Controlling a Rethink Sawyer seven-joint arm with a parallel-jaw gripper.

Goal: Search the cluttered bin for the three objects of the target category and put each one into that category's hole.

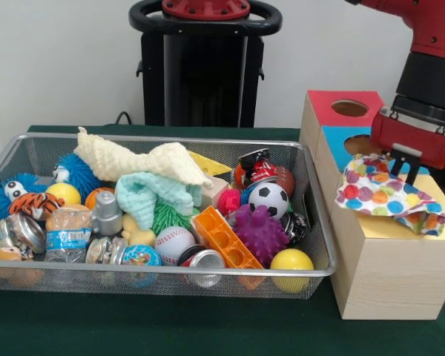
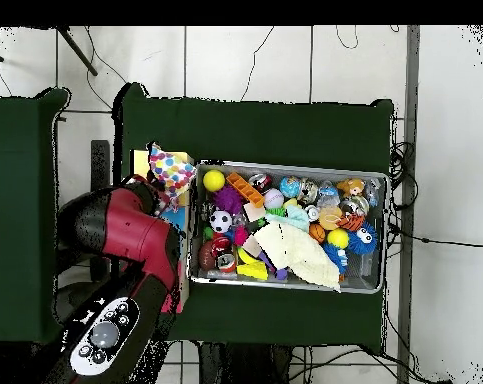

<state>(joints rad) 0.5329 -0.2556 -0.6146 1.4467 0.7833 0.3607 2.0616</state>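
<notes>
Spotted cloth point(image 1: 389, 195) draped on the yellow-faced box point(image 1: 400, 259) at right of frame, claw point(image 1: 406, 165) closed on it, wire-mesh bin point(image 1: 163, 278) of toys at left on the green tabletop point(image 1: 133, 326).

The red and black arm point(image 1: 430, 44) comes down from the upper right of the front view, its black wrist section ending in a red housing that sits tilted, pointing downward at a slant. Below that housing hangs the gripper point(image 1: 403, 165), its dark fingers point(image 1: 409, 165) showing only as short stubs whose tips are hidden, closed on the cloth. From overhead, the arm point(image 2: 125, 240) reaches up from the base at the bottom left, its red upper link bending at a rounded elbow.
</notes>
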